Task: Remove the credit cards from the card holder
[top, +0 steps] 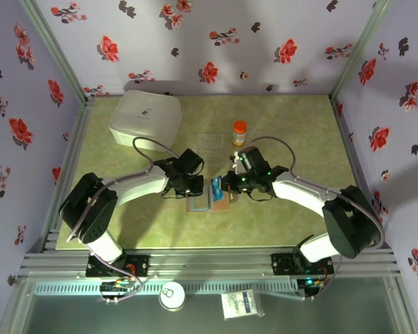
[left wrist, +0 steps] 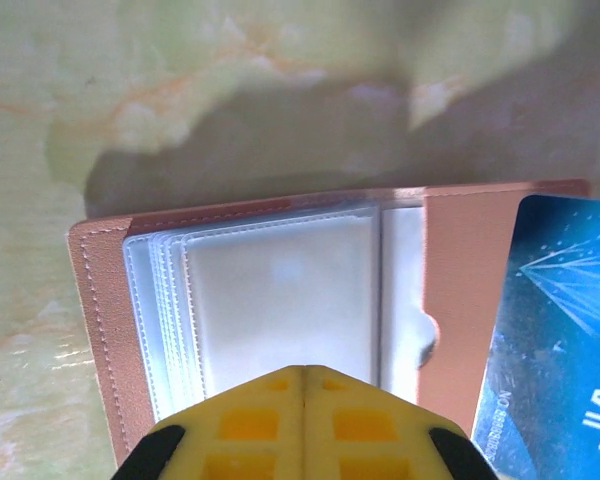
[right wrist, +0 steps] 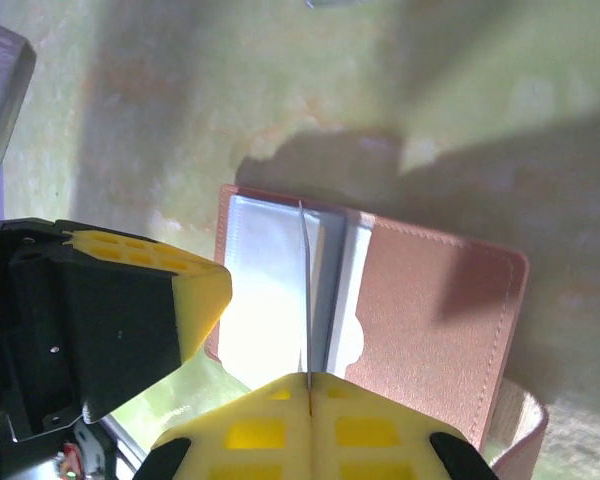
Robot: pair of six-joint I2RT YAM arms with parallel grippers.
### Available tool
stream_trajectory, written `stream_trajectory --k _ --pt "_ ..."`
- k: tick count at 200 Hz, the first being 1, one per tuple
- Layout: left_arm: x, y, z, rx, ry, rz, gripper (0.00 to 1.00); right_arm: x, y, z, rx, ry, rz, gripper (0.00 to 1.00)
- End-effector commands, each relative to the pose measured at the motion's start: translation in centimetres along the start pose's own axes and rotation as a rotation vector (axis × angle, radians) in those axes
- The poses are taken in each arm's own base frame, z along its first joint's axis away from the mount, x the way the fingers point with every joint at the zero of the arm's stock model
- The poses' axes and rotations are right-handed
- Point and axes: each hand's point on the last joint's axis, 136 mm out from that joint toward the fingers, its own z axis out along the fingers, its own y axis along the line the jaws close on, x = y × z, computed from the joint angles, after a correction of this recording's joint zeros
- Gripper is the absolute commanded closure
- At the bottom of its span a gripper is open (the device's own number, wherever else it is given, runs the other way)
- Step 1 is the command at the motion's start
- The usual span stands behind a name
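Observation:
The brown card holder [top: 197, 206] lies open on the green table between my two grippers. Its clear plastic sleeves [left wrist: 280, 300] face up between the brown covers [right wrist: 430, 310]. My left gripper [top: 192, 188] [left wrist: 303, 370] is shut, its yellow tips over the near edge of the sleeves with nothing between them. My right gripper [top: 226, 185] [right wrist: 307, 376] is shut on a blue credit card [top: 216, 186]. That card stands on edge over the holder's middle, a thin line [right wrist: 303, 290] in the right wrist view. Its blue printed face [left wrist: 565, 340] shows at the right of the left wrist view.
A large white lidded box [top: 145, 118] stands at the back left. A clear plastic tray [top: 210, 144] and a small orange-capped bottle [top: 240, 132] sit just behind the grippers. The left gripper's yellow finger [right wrist: 150, 300] is close beside the holder's left edge.

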Motion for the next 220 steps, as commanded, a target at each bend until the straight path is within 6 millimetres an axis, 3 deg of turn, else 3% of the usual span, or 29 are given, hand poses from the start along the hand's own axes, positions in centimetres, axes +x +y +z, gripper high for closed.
stream_trajectory --k 1,45,103,124,158,220 --pt "-1.3 0.4 -2.0 -0.019 -0.057 -0.006 1.00 -0.7 -0.6 -1.7 0.097 0.002 -0.192 0.99" --pt "-1.8 2.2 -3.5 -0.021 -0.106 -0.071 1.00 -2.9 -0.3 -3.2 0.197 0.012 -0.528 1.00" --pt "-1.5 4.9 -5.0 -0.016 -0.148 -0.152 1.00 -4.2 0.9 -2.8 0.187 0.186 -0.953 1.00" --pt "-1.2 5.7 -5.5 -0.014 -0.160 -0.174 1.00 -5.4 0.9 -2.6 0.214 0.220 -1.081 1.00" --pt "-0.5 7.2 -6.2 -0.025 -0.167 -0.201 1.00 -7.1 1.2 -1.4 0.202 0.288 -1.202 1.00" --pt "0.0 8.6 -6.6 -0.046 -0.163 -0.222 1.00 -10.0 1.2 2.1 0.151 0.390 -1.271 1.00"
